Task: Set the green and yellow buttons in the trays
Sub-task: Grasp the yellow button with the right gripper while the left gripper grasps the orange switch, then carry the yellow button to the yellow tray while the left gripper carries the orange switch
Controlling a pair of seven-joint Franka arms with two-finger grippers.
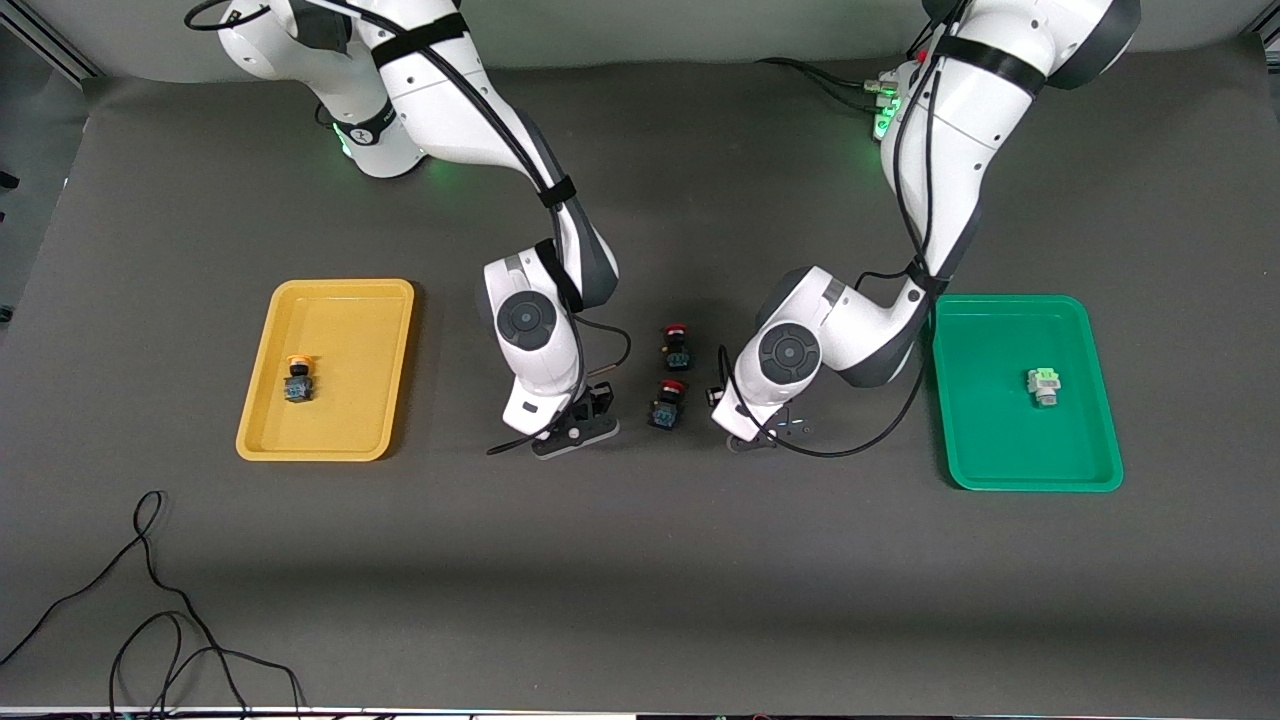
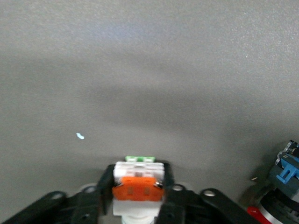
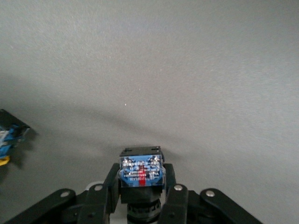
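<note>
My left gripper (image 1: 720, 394) is low over the table's middle, shut on a white blocky button (image 2: 138, 190) with an orange face and a green edge; the gripper also shows in the left wrist view (image 2: 138, 179). My right gripper (image 1: 598, 402), also in the right wrist view (image 3: 140, 176), is low over the mat and shut on a black-blue bodied button (image 3: 140, 169) whose cap is hidden. The yellow tray (image 1: 350, 320), at the right arm's end, holds a yellow-capped button (image 1: 297, 380). The green tray (image 1: 1000, 440), at the left arm's end, holds a white button (image 1: 1043, 386).
Two black-bodied red-capped buttons (image 1: 677, 345) (image 1: 668, 402) lie on the dark mat between the two grippers; one shows in the left wrist view (image 2: 285, 172). Black cables (image 1: 150, 620) lie near the front edge at the right arm's end.
</note>
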